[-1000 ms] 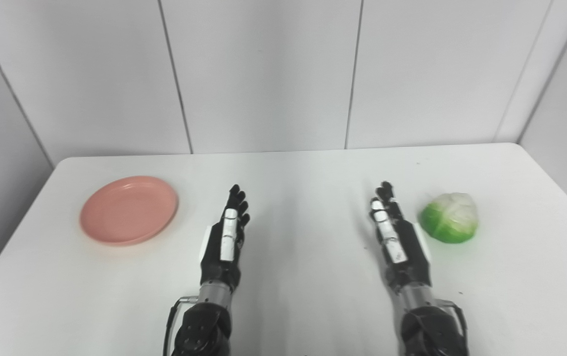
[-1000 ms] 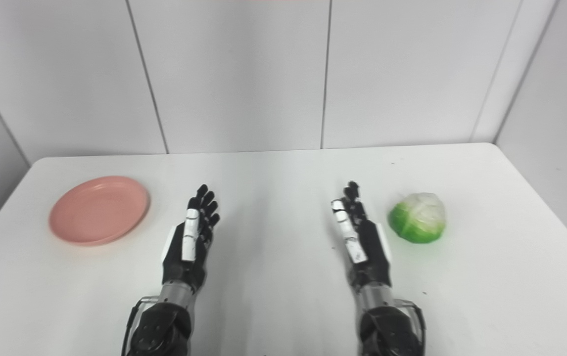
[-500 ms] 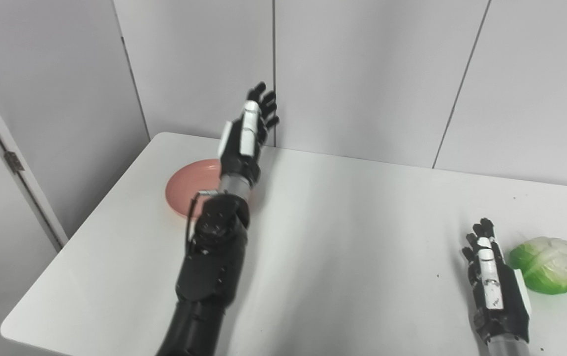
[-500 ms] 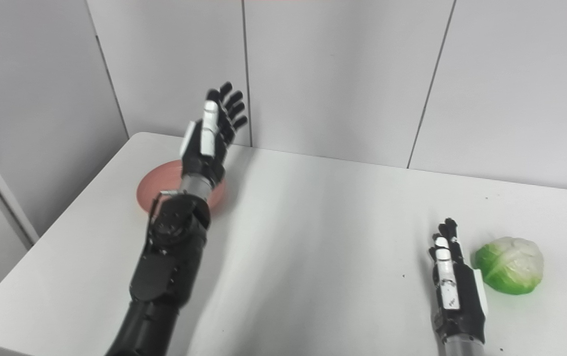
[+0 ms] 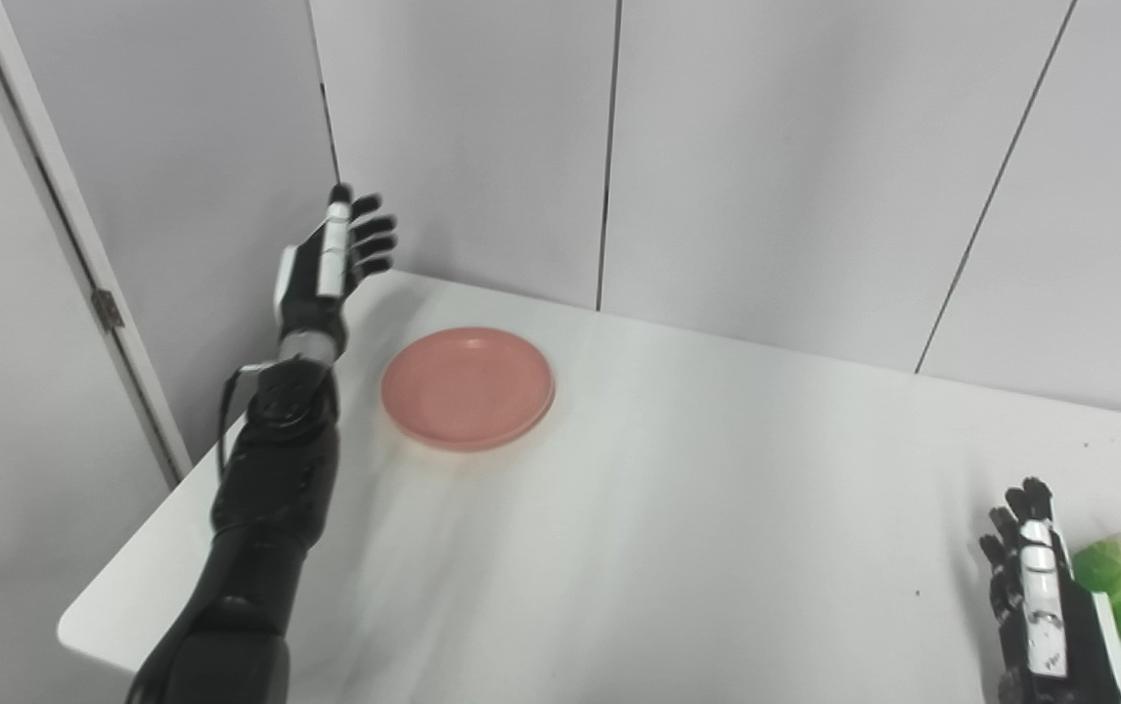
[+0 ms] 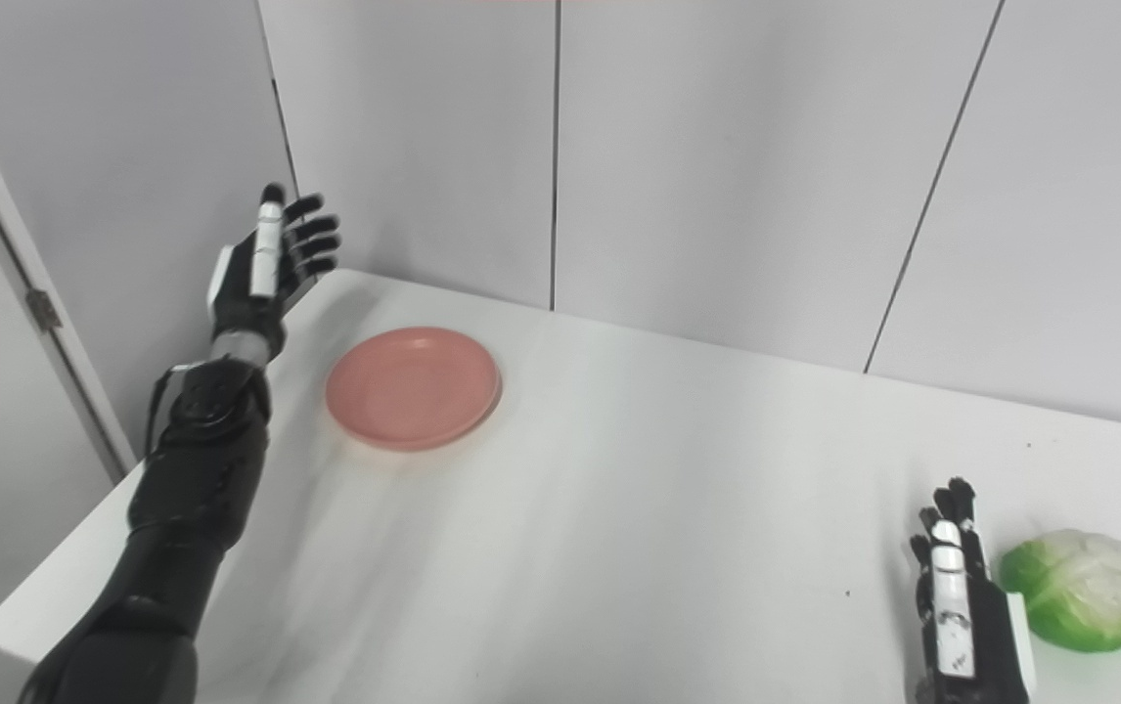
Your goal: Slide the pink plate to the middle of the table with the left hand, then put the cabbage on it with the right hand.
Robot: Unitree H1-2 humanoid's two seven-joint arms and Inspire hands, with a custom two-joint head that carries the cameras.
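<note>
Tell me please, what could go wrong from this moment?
The left hand is open and raised beyond the pink plate, near the table's far left corner; a hard sweep might push the plate too far. The right hand rests beside the cabbage, which could roll if nudged.

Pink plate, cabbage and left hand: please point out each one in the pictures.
pink plate (image 6: 414,388), right eye view, centre of its flat inside
cabbage (image 6: 1075,590), right eye view, middle of its top
left hand (image 5: 324,276), left eye view, back of the hand
</note>
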